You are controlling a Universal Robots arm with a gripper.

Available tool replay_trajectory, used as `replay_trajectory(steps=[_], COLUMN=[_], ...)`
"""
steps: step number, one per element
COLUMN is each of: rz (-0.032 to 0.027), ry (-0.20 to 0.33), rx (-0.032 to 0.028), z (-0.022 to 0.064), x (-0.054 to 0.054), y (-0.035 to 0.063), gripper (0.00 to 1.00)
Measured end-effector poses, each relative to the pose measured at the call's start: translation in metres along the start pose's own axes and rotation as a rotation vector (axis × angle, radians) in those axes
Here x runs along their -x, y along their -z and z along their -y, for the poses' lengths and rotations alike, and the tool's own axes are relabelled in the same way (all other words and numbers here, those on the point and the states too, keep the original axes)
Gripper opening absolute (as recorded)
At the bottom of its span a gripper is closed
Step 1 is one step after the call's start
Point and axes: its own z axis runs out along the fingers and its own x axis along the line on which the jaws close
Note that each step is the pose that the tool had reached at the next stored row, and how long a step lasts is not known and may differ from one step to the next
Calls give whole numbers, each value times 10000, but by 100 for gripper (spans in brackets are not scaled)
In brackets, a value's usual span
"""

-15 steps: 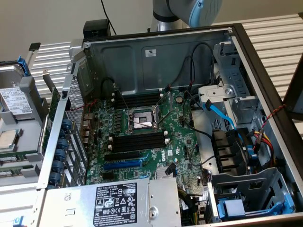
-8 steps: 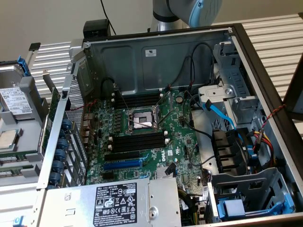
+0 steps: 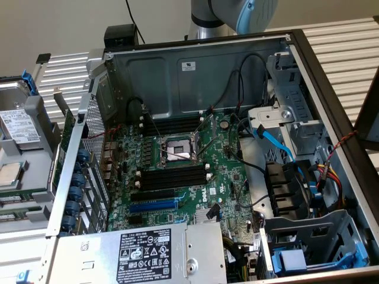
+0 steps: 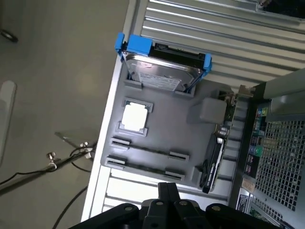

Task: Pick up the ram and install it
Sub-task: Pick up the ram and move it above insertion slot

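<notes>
In the wrist view, a grey tray (image 4: 167, 124) lies on a ribbed metal table below my gripper (image 4: 167, 187). The dark fingers are pressed together with nothing between them. On the tray, two thin dark strips (image 4: 148, 149) sit between pairs of grey clips. They look like ram seen edge-on, but no chips or label show. In the exterior view only part of the arm (image 3: 234, 13) shows, above the open computer case (image 3: 195, 77). Its motherboard (image 3: 228, 160) has long black memory slots (image 3: 174, 177) that stand without sticks.
The tray also holds a hard drive in a blue bracket (image 4: 162, 71), a silver processor (image 4: 135, 117) and an upright card (image 4: 213, 160). In the case are a blue expansion slot (image 3: 153, 206), the open processor socket (image 3: 177, 149), a power supply (image 3: 142, 254) and cables (image 3: 278, 145).
</notes>
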Motion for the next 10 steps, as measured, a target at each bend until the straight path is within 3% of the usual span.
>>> replay_trajectory(steps=[10], rz=[-87], ry=[1812], rx=[33], z=[0], x=[0], y=[-10], gripper=[11])
